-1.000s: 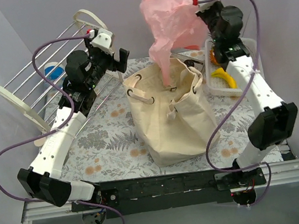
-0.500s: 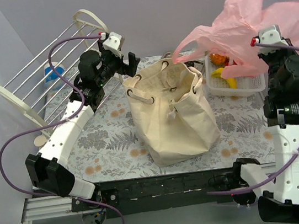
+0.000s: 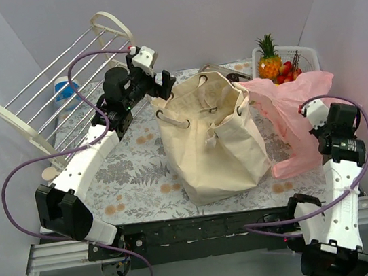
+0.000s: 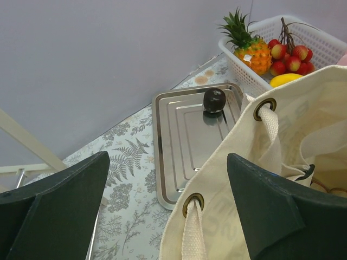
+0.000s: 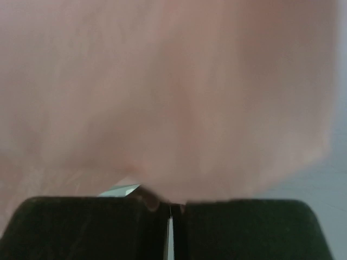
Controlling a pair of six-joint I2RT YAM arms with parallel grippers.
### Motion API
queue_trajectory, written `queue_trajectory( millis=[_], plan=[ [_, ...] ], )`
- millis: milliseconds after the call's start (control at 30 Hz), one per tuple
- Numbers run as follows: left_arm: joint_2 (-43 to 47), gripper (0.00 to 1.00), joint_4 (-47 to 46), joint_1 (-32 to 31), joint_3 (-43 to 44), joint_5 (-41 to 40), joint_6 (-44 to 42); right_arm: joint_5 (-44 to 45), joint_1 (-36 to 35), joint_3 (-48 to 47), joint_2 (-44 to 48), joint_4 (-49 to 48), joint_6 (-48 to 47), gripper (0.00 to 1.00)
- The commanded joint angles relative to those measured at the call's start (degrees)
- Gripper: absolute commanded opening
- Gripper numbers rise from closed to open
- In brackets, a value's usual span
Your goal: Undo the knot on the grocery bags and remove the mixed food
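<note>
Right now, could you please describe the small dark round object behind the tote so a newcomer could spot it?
Find the beige canvas tote mid-table; just behind it lies a flat steel tray. The dark ball sits alone near one end of the tray, almost black, unlike the red fruits and pineapple in the white basket beside it.

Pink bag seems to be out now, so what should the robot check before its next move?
1. Grip: right hand closed on the pink plastic bag: ok.
2. Pink plastic bag out of the canvas tote: ok.
3. Readiness: left hand open at the tote's rim: ok.
4. Anything left inside the tote: cannot tell, the interior is hidden.
5. Anything inside the pink bag: cannot tell.
6. Access to the white basket: not ok, the pink bag drapes over its near edge.
</note>
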State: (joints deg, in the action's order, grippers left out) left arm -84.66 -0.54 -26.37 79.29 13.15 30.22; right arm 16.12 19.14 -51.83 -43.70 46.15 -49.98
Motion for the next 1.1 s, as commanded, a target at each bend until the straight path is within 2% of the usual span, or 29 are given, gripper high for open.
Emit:
queue_trajectory(
  millis=[0, 67, 167, 200, 267, 333, 500, 567, 700, 733, 767, 800, 833, 867, 900, 933, 1000, 1067],
  plan=[
    [1.3, 0.9, -1.3, -0.3, -0.8, 1.0, -1.1, 1.7, 0.3, 1.7, -1.5, 7.5, 1.6, 0.01],
    [1.3, 0.9, -0.8, -0.3, -1.0, 1.1, -1.1, 1.9, 0.3, 2.0, -2.3, 9.6, 2.3, 0.01],
    [1.6, 0.9, -0.5, -0.4, -1.0, 1.1, -1.3, -3.4, 0.3, -1.0, -2.5, 25.4, 4.4, 0.01],
    [1.6, 0.9, -0.6, -0.5, -1.1, 1.0, -1.4, -3.5, 0.3, -0.1, 1.4, 28.9, 3.7, 0.01],
    [1.8, 0.9, -1.6, -0.6, -1.7, 0.6, -1.5, -0.7, 0.3, 2.1, 7.5, 28.9, -0.8, 0.01],
    [1.3, 0.9, -2.4, -0.6, -2.2, 0.7, -1.1, 0.9, 0.3, 5.1, 14.9, 28.9, -10.6, 0.01],
    [1.0, 0.9, -2.3, -1.6, -1.5, 0.7, -0.2, 3.6, 0.3, 8.6, 21.1, 28.9, -14.0, 0.01],
    [1.2, 0.9, -2.0, -1.9, -1.8, 0.6, -0.4, 4.3, 0.3, 12.9, 22.3, 28.9, -12.9, 0.01],
    [1.8, 0.9, -1.6, -2.3, -2.4, 0.7, -0.3, 0.3, 0.3, 17.0, 20.3, 25.0, -13.0, 0.01],
    [1.8, 0.9, -1.1, -2.2, -2.3, 0.7, -0.3, -1.0, 0.3, 14.8, 19.2, 23.4, -12.7, 0.28],
    [1.7, 0.9, -0.9, -2.2, -2.1, 0.8, -0.3, -2.6, 0.3, 12.3, 18.0, 21.1, -12.6, 0.42],
    [1.6, 0.9, -0.7, -2.2, -1.9, 1.2, -0.3, -6.8, 0.3, 9.7, 15.4, 20.6, -12.7, 0.5],
    [1.4, 0.9, -0.3, -2.2, -1.7, 1.4, -0.3, -9.8, 0.3, 6.7, 14.4, 20.4, -13.0, 0.63],
    [1.3, 0.9, -0.2, -2.2, -1.2, 1.4, -0.3, -13.3, 0.3, -0.2, 13.3, 20.4, -13.7, 0.66],
    [0.9, 0.9, 0.0, -2.3, -0.8, 1.9, -0.3, -21.7, 0.3, -3.4, 11.8, 21.9, -16.2, 0.68],
    [0.7, 0.9, 0.2, -2.3, -0.3, 2.0, -0.2, -25.7, 0.3, -7.0, 11.4, 22.7, -17.3, 0.9],
    [0.4, 0.92, 0.2, -2.3, 1.0, 2.8, 0.1, -36.4, 0.3, -14.2, 10.7, 25.0, -22.1, 0.98],
    [0.1, 0.92, 3.3, -2.3, 2.0, 4.6, 0.3, -41.5, 0.3, -16.1, 10.9, 24.1, -25.0, 0.98]
  ],
)
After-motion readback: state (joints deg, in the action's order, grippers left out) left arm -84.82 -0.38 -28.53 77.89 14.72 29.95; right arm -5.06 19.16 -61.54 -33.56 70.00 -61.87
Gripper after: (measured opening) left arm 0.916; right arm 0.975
